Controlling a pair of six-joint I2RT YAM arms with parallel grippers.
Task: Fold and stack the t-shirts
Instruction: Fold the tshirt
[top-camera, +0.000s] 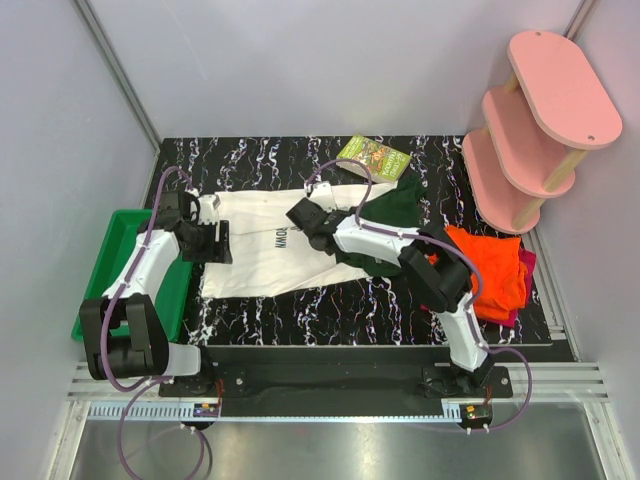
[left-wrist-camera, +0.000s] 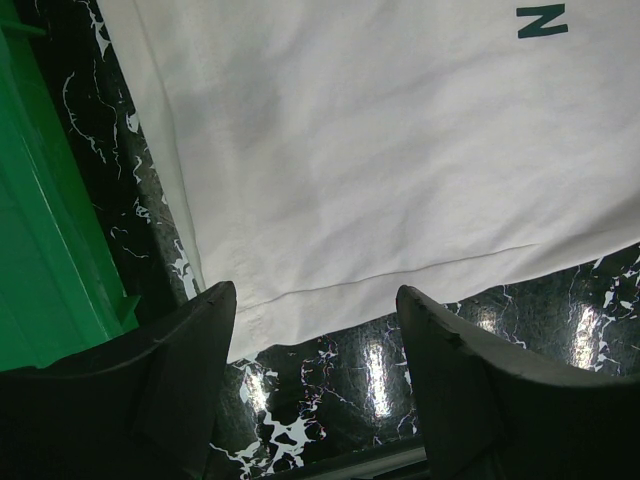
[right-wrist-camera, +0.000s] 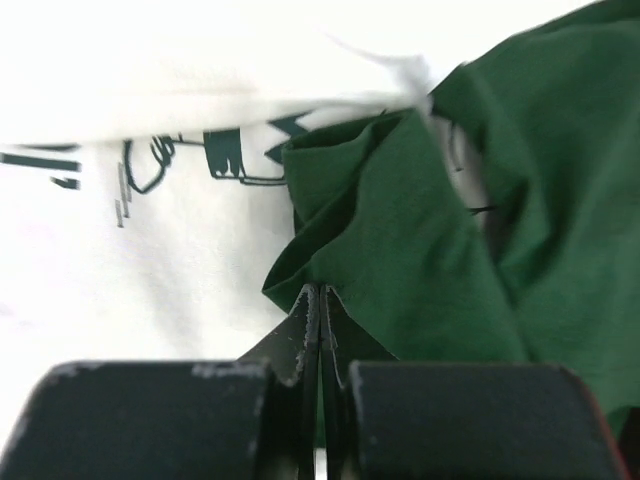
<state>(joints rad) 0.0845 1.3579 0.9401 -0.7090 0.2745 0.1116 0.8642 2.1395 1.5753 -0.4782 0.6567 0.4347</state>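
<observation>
Pinched the limp, light shirt (top-camera: 262, 258) by its green sleeve (right-wrist-camera: 400, 240) in the clenched right gripper (right-wrist-camera: 320, 300); hovered the spread left gripper (left-wrist-camera: 315, 310) over the left hem (left-wrist-camera: 400, 272), holding nothing yet.

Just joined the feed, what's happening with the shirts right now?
The white shirt lies spread on the table. The right gripper is shut on its green sleeve. The left gripper is open at the shirt's edge by the tray, gripping nothing. The orange shirt sits on the magenta shirt at the right.
</observation>
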